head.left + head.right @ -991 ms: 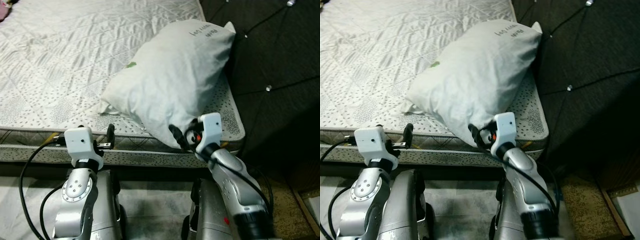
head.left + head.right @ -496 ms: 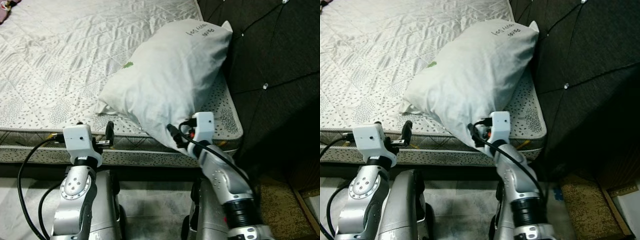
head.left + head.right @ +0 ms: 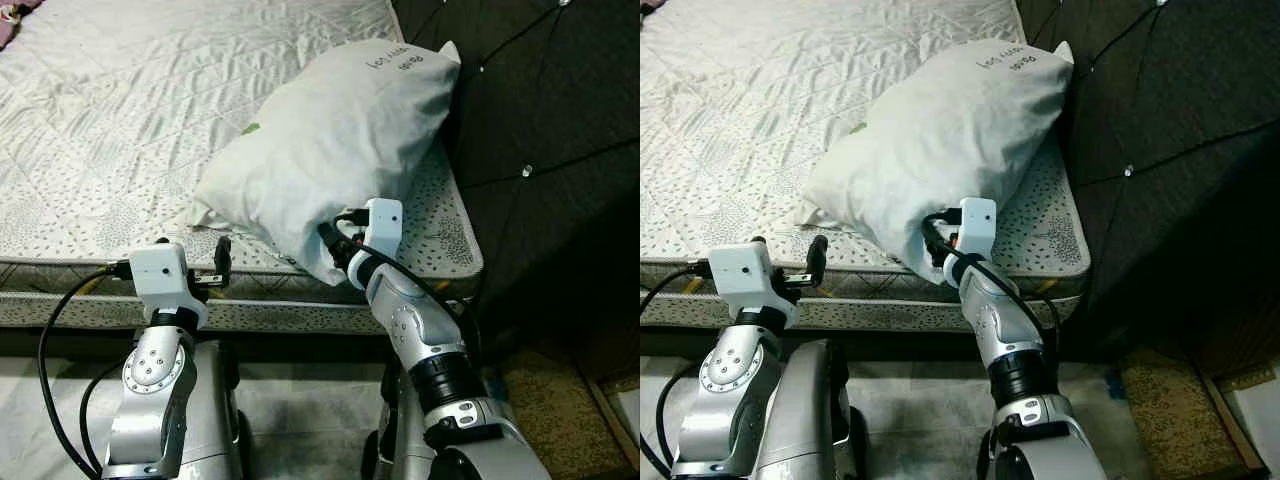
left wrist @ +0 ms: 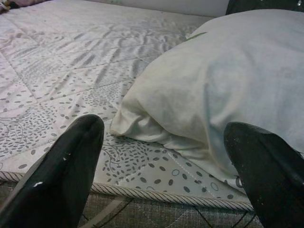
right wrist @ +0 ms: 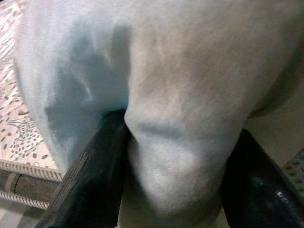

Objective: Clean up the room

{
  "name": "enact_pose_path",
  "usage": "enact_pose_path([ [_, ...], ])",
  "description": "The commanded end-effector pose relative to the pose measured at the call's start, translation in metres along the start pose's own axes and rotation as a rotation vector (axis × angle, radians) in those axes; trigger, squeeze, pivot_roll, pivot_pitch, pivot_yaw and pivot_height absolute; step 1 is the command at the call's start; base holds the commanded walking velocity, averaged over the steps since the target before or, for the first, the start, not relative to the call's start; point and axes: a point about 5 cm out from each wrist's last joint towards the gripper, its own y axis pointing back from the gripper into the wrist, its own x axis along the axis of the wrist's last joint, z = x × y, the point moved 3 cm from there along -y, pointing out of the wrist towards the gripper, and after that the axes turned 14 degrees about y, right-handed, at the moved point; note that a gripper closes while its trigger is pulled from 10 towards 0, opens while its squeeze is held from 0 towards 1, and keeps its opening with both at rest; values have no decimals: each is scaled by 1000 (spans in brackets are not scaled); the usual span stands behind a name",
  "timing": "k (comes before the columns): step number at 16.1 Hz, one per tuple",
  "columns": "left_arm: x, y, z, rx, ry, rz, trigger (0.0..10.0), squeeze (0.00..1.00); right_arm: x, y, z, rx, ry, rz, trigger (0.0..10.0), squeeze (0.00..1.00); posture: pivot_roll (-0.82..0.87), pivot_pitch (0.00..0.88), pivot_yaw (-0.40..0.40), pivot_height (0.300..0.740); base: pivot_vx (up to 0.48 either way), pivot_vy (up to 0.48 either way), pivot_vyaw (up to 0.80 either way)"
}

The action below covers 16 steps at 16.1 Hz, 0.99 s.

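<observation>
1. Pillow (image 3: 330, 140) on bed (image 3: 110, 140), by headboard (image 3: 540, 110).
2. Right gripper (image 3: 335, 250) pinching pillow's near corner.
3. Left gripper (image 3: 218, 268) wide open, empty, at bed edge.
4. Placement likely unfinished.

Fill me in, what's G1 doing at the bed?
The right gripper has its fingers pressed into the near corner of the white pillow, which lies on the mattress against the dark headboard; a fold of pillow bulges between them. The left gripper is open, held at the mattress edge, touching nothing.
</observation>
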Motion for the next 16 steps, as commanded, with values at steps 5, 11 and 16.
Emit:
enact_pose_path([
  [5,1,6,-3,21,-1,1,10000,0,11,-11,-10,7,-10,42,0,0,21,131,-68,526,0,0,0],
  [11,1,1,-1,7,1,-4,10000,0,1,-7,40,-107,-4,22,0,0,4,107,-47,526,0,0,0],
  [16,-9,4,3,-1,25,-29,10000,0,23,3,101,-277,99,85,0,0,-8,73,-53,526,0,0,0],
])
